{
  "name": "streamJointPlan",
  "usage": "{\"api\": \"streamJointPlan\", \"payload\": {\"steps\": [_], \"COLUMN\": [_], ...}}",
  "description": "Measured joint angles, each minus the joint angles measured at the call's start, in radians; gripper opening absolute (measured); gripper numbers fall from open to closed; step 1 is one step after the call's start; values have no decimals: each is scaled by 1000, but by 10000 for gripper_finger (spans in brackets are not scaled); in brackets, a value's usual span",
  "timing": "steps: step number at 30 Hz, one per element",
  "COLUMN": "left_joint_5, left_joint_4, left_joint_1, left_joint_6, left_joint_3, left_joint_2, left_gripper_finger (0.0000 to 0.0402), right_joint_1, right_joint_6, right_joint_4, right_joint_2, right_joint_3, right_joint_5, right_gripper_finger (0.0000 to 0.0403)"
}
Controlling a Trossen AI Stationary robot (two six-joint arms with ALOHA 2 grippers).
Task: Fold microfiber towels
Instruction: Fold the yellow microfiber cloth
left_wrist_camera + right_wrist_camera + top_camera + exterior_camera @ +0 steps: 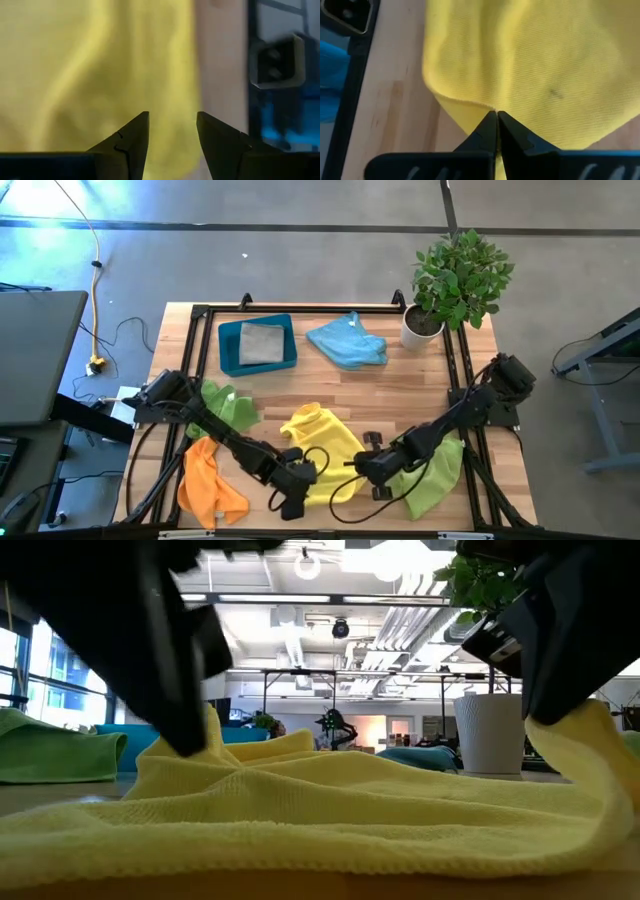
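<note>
The yellow towel at the desk's front edge is pinched by the right gripper — left gripper fingers are held apart just above its other side.

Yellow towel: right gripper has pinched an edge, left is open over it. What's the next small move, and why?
Probably close the left gripper on the yellow towel edge. The right gripper is already shut on its edge, while the left one's fingers stand apart with cloth between them; both edges need holding before lifting to fold.
</note>
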Motion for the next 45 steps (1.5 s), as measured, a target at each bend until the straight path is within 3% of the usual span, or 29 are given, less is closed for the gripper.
{"api": "streamJointPlan", "payload": {"steps": [4,9,34,38,45], "left_joint_5": [2,-106,-99,-100,-97], "left_joint_4": [5,5,11,5,-5], "left_joint_1": [-46,-91,-98,-98,-88], "left_joint_6": [82,197,155,151,59], "left_joint_3": [0,0,6,5,3], "left_joint_2": [0,0,113,114,109], "left_gripper_finger": [157,157,155,124,10], "right_joint_1": [-1,-1,-6,-6,-6], "right_joint_6": [-1,-27,4,9,8], "right_joint_4": [0,0,11,11,10], "right_joint_2": [0,0,2,2,2], "right_joint_3": [0,0,-1,-1,-1], "right_joint_5": [0,-1,-2,-1,54], "right_gripper_finger": [1,1,1,1,1]}}
